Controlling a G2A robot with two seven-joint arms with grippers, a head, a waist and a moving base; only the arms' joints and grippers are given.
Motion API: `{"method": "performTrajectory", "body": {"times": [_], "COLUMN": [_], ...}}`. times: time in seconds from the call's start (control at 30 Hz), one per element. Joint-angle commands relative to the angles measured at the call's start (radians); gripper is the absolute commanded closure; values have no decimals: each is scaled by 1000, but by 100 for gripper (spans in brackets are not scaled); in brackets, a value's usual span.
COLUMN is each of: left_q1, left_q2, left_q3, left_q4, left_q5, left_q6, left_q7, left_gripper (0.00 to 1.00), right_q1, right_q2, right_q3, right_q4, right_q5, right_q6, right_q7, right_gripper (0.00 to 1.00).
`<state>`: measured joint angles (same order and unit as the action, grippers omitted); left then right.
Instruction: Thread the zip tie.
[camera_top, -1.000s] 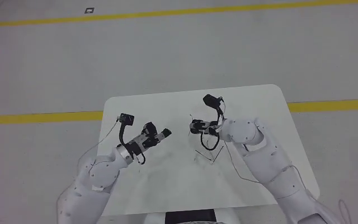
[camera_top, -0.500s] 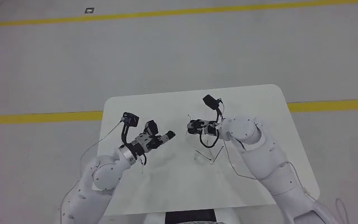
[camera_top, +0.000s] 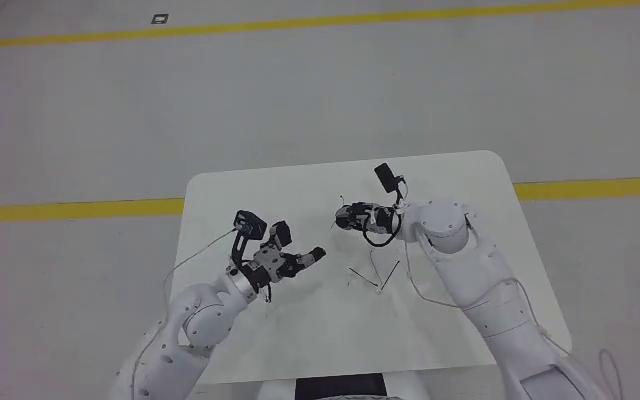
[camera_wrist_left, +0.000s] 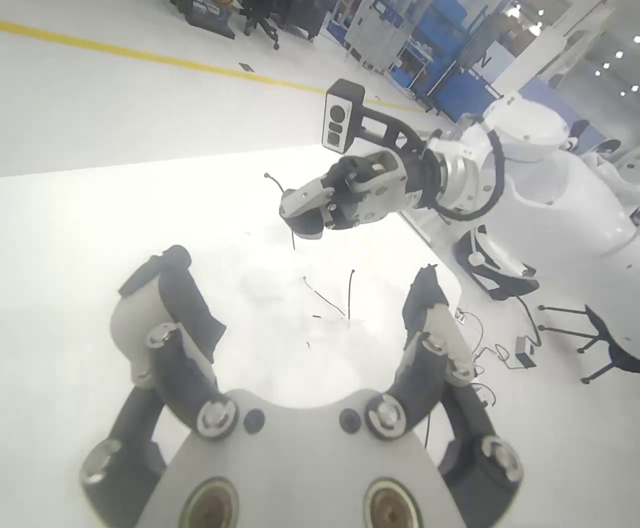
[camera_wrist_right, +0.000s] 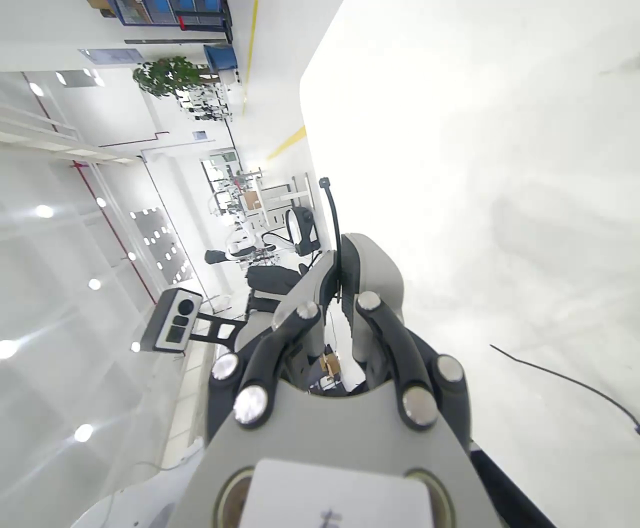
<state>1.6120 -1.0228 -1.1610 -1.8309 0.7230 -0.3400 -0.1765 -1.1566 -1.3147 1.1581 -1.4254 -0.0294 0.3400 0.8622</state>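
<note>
Fingers (camera_wrist_right: 375, 272) of right hand (camera_wrist_right: 341, 255) hide zip tie (camera_wrist_right: 333, 210) midsection.

No legible text, no readable labels, numbers or signs, background marks too small to tell

The table (camera_top: 450, 180) is white, the zip tie (camera_wrist_right: 334, 215) black. The floor (camera_top: 300, 90) around the table is grey with yellow lines (camera_top: 90, 209).

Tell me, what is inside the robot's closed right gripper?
A thin black zip tie is pinched in the right gripper, with its head end sticking out. The clamped stretch is hidden.
</note>
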Motion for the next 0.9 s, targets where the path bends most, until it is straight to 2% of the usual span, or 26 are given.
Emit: {"method": "performTrajectory", "body": {"times": [0.0,0.03,0.1,0.47,0.57,0.7,0.87], "left_q1": [-13,-22,-28,-29,-35,-57,-103], "left_q2": [12,19,27,26,21,15,5], "left_q3": [27,42,62,63,77,94,126], "left_q4": [24,32,33,36,59,99,144], "left_q5": [35,70,75,80,84,120,163], "left_q6": [0,0,0,6,19,30,25], "left_q7": [38,60,108,110,138,163,188], "left_gripper": [0,0,0,0,0,0,0], "right_q1": [7,10,13,1,0,7,25], "right_q2": [-3,-4,-5,-5,-4,-3,-1], "right_q3": [-1,-1,0,-7,-8,-17,-40], "right_q4": [13,18,20,13,27,61,99], "right_q5": [28,48,77,83,109,142,177], "right_q6": [0,0,0,-1,0,0,0], "right_q7": [-12,-18,-24,-41,-38,-23,-37], "right_gripper": [100,100,100,100,100,100,100]}}
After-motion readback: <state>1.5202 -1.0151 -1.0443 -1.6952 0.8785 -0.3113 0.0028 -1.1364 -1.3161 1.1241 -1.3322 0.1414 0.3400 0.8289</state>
